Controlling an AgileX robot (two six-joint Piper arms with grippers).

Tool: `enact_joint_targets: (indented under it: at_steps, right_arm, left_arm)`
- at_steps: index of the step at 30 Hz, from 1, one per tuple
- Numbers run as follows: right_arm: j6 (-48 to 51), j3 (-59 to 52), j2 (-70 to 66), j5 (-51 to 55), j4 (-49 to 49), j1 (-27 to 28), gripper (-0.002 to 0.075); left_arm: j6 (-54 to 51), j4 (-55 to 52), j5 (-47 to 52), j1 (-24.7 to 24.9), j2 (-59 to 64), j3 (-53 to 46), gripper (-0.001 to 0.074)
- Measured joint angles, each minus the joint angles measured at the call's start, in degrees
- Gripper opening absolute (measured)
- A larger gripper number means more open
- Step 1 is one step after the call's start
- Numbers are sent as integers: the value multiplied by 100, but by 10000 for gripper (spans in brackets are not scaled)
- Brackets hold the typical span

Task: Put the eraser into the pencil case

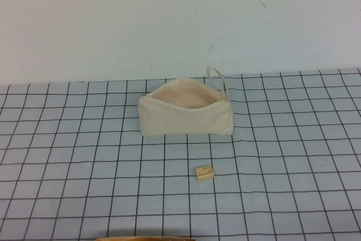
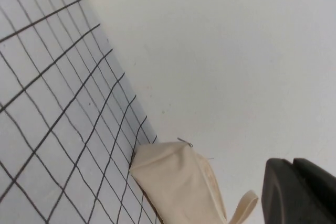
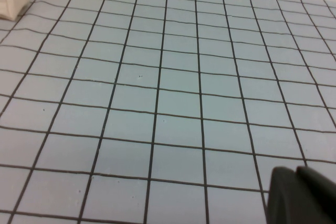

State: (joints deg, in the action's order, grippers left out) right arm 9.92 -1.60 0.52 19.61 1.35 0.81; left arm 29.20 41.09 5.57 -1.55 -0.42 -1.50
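1. Eraser (image 1: 204,172): lies flat on the grid mat (image 1: 67,156); sits on the near side of the pencil case (image 1: 186,115), apart from it, touching nothing else.
2. Pencil case: rests near the mat's far edge; mouth gapes upward, peach lining visible; loop strap (image 1: 217,77) stands at its right end.
3. Left gripper (image 2: 299,192): only a dark edge shows in its wrist view, near the pencil case's end; it is clenched, holding nothing.
4. Right gripper (image 3: 302,195): dark edge over bare mat; likewise clenched on nothing.
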Motion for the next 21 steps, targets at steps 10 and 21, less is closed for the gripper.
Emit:
enact_joint_targets:
  at_steps: [10,21]
  right_arm:
    - [0,0,0,0,10,0,-1]
    - [0,0,0,0,10,0,-1]
  left_arm:
    - [-3222,-267,2210,130,1075,1909,-3]
    - [-5421,-781,4876,153,5348,4938,-3]
